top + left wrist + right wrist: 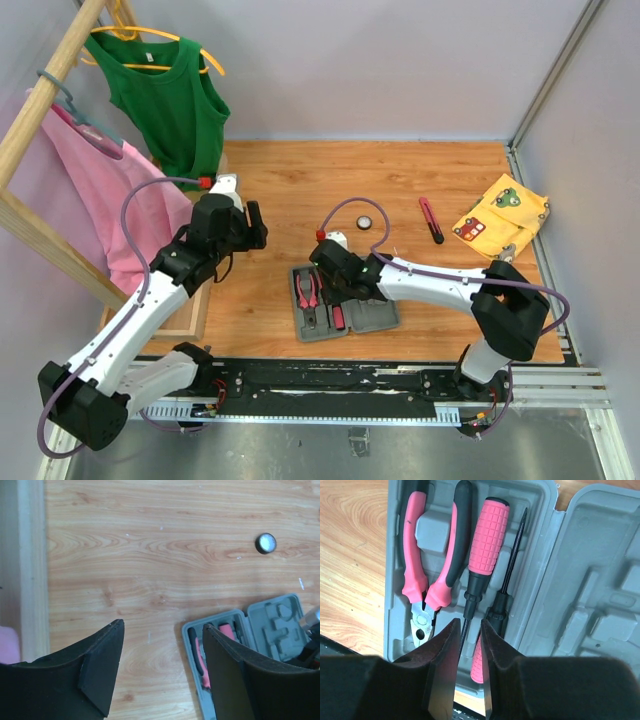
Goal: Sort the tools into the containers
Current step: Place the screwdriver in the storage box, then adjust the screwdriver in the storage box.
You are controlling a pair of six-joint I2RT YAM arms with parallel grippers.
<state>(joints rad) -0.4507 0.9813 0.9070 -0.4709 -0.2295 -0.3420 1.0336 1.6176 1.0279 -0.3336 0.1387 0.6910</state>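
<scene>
The grey tool case (372,318) lies open near the table's front, also in the right wrist view (580,605) and the left wrist view (280,625). Pink-and-black pliers (427,580) and two pink-handled screwdrivers (487,530) lie in its slots. My right gripper (470,630) hovers low over the case (335,288), its jaws a narrow gap apart either side of the first screwdriver's thin shaft, not clamping it. The round black-white disc (366,222) and the pink cutter (431,220) lie on the wood behind. My left gripper (162,630) is open and empty, above bare wood left of the case (255,228).
A yellow patterned cloth (500,215) lies at the right rear. A wooden rack (60,60) with a green top (170,100) and pink garment (120,200) stands at the left, its base board beside the left arm. A metal rail (400,385) runs along the front edge.
</scene>
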